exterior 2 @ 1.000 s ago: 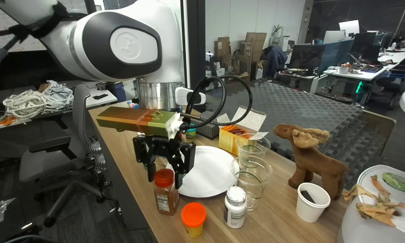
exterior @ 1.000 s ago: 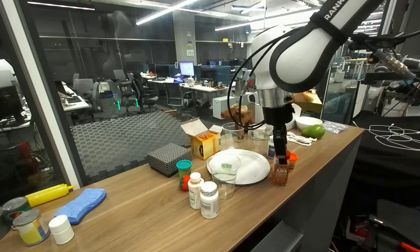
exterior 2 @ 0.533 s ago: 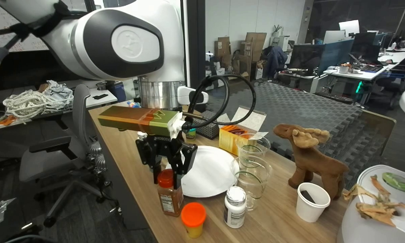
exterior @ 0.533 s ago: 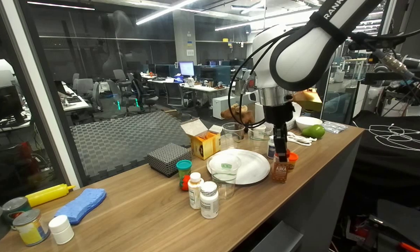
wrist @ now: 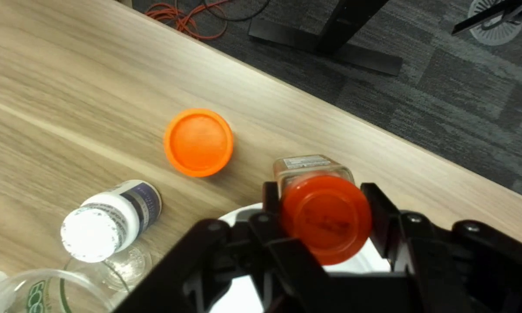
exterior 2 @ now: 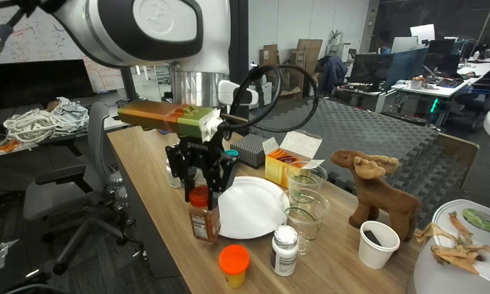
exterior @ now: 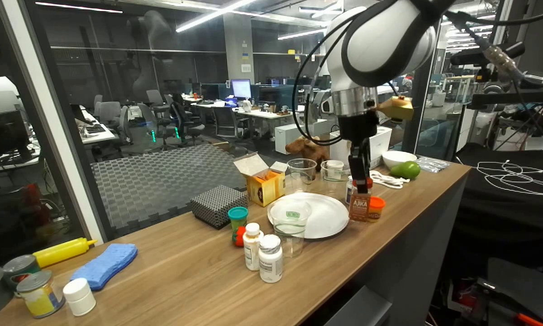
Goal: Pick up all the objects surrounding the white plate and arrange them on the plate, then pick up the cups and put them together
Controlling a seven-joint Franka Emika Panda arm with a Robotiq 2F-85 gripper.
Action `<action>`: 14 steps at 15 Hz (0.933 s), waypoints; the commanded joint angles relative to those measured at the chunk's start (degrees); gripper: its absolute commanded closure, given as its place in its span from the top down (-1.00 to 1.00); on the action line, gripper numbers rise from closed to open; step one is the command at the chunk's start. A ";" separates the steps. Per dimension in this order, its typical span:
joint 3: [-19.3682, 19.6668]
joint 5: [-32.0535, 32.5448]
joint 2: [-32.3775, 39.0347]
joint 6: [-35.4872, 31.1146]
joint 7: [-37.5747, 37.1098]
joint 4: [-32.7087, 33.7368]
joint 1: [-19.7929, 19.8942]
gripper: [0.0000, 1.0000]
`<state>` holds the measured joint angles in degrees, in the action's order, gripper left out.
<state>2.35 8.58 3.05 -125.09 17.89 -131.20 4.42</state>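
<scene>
My gripper [exterior 2: 199,201] is shut on the red-capped spice jar [exterior 2: 204,224] by its cap. It holds the jar, slightly tilted, above the table beside the white plate [exterior 2: 251,208]. The jar [exterior: 359,208] also shows in an exterior view, and its red cap fills the jaws [wrist: 322,211] in the wrist view. An orange-lidded tub [wrist: 199,142] and a white-capped bottle [wrist: 113,221] stand near the plate. Two white bottles [exterior: 252,249] [exterior: 270,260] and a teal-lidded tub [exterior: 238,219] stand on the plate's far side from the jar. Clear cups [exterior 2: 304,216] [exterior: 292,233] stand around the plate.
An open orange carton [exterior: 266,185] and a grey patterned box [exterior: 219,206] stand behind the plate. A brown moose toy [exterior 2: 375,192] and a white paper cup [exterior 2: 377,245] stand farther along. A blue sponge [exterior: 105,265] and cans lie at the table's other end.
The gripper has closed on the red-capped jar and lifted it off the table. The arm has risen. The other objects have not moved.
</scene>
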 commanded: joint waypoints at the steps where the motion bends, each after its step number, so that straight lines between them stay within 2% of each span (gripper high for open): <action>1: 0.30 -2.03 1.40 11.31 -5.67 9.64 -0.45 -0.50; 5: -0.49 -3.13 8.84 21.61 -14.89 22.50 -1.60 -0.50; 8: -1.02 -5.42 15.55 26.50 -22.41 31.14 -2.90 -0.50; 10: -1.15 -6.93 19.64 27.83 -27.47 35.54 -3.95 -0.50; 14: -0.83 -9.53 25.84 25.81 -34.41 41.39 -5.35 -0.50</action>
<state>1.12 1.19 24.07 -100.66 -11.89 -96.88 -0.14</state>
